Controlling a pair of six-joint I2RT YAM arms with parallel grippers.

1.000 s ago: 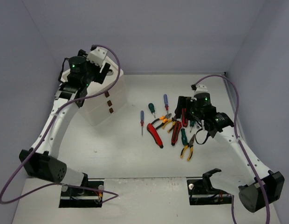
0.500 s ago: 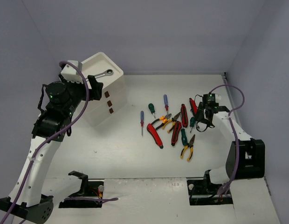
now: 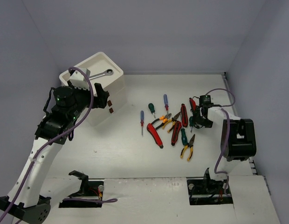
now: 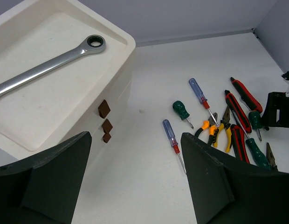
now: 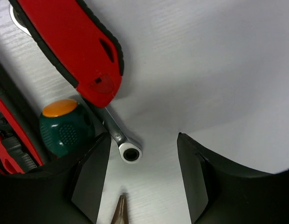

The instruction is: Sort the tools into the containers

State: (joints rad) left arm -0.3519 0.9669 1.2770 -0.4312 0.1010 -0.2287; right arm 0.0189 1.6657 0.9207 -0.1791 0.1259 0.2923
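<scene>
Wrench (image 4: 46,67) lies diagonally in tray (image 4: 65,109), ring end rightward.

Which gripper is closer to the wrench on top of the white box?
Left. The left gripper hovers beside the tray holding the wrench; the right gripper is far off, over the loose tools.

Drawer box (image 3: 112,91) at the left, loose tools (image 3: 175,127) on the table (image 3: 130,154) to its right

A ratchet wrench (image 4: 46,67) lies in the tray (image 4: 131,41) on top of the box. A screwdriver (image 3: 142,119) lies nearest the box, pliers (image 3: 187,148) nearest the arms — a small wrench (image 5: 122,140) at the cluster's right edge, just beside a stubby screwdriver (image 5: 65,123).
</scene>
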